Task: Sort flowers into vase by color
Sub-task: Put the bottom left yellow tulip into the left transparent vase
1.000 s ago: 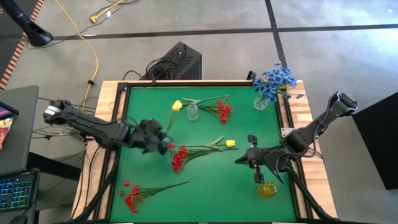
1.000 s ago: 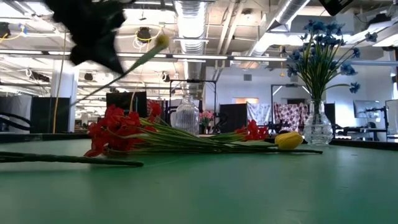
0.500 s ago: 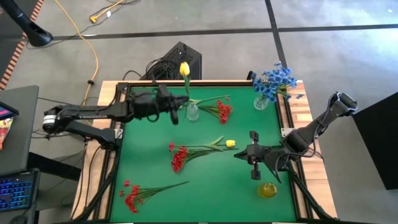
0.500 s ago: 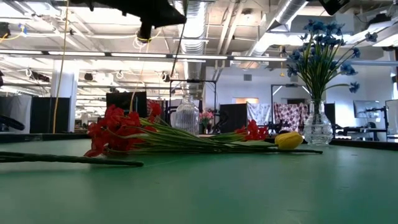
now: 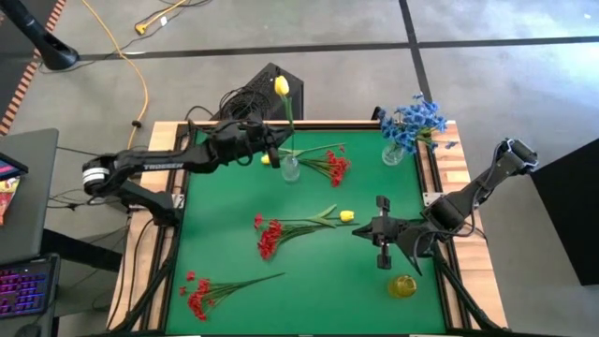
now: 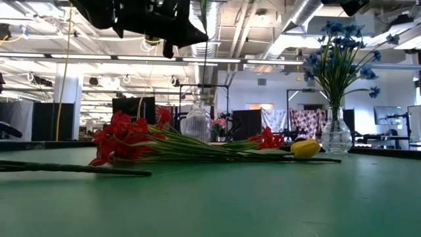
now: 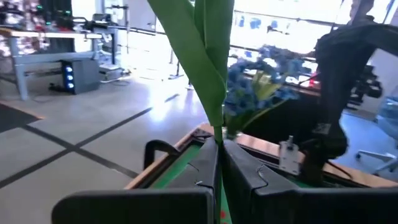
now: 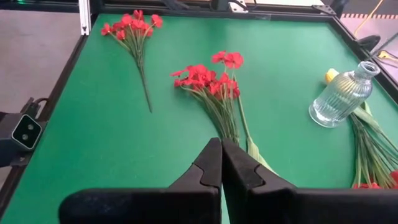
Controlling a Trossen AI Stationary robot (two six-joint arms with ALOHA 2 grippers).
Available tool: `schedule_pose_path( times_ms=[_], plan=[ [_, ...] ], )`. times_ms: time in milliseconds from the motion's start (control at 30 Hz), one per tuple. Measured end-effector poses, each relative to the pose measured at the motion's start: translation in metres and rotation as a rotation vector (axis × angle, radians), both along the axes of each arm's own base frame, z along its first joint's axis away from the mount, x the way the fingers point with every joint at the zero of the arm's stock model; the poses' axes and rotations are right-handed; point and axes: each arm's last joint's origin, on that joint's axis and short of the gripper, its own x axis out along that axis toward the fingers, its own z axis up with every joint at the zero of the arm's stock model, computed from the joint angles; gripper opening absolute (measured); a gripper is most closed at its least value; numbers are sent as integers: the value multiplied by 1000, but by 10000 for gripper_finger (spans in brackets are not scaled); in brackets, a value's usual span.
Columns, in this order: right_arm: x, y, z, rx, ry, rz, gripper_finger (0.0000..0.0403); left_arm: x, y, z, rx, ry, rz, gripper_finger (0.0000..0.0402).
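Observation:
My left gripper (image 5: 271, 150) is over the table's far edge, shut on a yellow tulip (image 5: 281, 86) that stands upright above the clear glass vase (image 5: 290, 169). Its thin stem (image 6: 204, 66) runs down toward the vase's neck (image 6: 197, 105); whether it goes in, I cannot tell. A second yellow bud (image 5: 266, 159) lies beside that vase. Blue flowers (image 5: 412, 120) stand in a vase at the far right corner. Red sprigs lie by the clear vase (image 5: 332, 164), at the centre (image 5: 271, 234) with a yellow tulip (image 5: 346, 216), and near left (image 5: 201, 295). My right gripper (image 5: 357, 235) hovers shut, right of centre. My left gripper pinches the tulip's green stem and leaf (image 7: 216, 127) between its two fingers. The fingers come level from the table's left and lie across the stem. The tulip is lifted clear and upright, bud above the fingers, lower stem hanging below them.
A round amber vase (image 5: 402, 285) stands near the right near corner, just beside my right arm. A raised frame (image 5: 178, 187) edges the green mat. A black box and cables (image 5: 267, 94) sit beyond the far edge. Open green mat lies between the sprigs.
My left gripper has carried the tulip from the table's centre up and toward the far edge, then right toward the clear vase. The tulip has turned from slanted to upright, bud on top. My right arm has kept still.

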Motion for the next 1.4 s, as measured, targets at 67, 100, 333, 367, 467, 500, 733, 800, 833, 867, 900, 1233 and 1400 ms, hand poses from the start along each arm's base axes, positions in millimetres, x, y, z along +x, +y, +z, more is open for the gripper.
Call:
schedule_pose_path(
  times_ms=[67,100,333,367,467,500,733,800,833,867,900,1233,1400],
  plan=[
    [0,0,0,-1,4,2,29,-1,3,-1,0,5,12,0],
    [-1,0,-1,0,8,0,29,-2,4,0,6,7,16,0],
    [-2,-1,-2,-3,27,-4,28,-4,9,-1,13,20,34,0],
    [-2,-1,-2,-3,27,-4,28,-4,9,-3,18,22,34,0],
    [-2,-1,-2,-3,28,-3,29,-6,9,-8,29,26,42,0],
    [-2,-1,-2,-3,27,-3,30,-6,9,-9,34,25,45,0],
    [-2,-1,-2,6,26,-8,28,-4,10,-13,54,27,49,0],
    [-1,-1,-2,17,23,-13,28,-1,12,-17,54,28,49,0],
    [-1,-1,-2,24,22,-18,29,1,13,-20,48,35,47,0],
    [-1,-1,-2,28,23,-20,29,3,14,-24,33,48,46,0],
    [-1,-1,-2,32,22,-23,30,5,15,-29,24,60,43,0],
    [-2,-1,-2,50,24,-32,30,12,18,-48,1,145,40,0],
    [-2,-1,-2,46,24,-30,29,11,18,-53,-29,199,42,0]
  ],
)
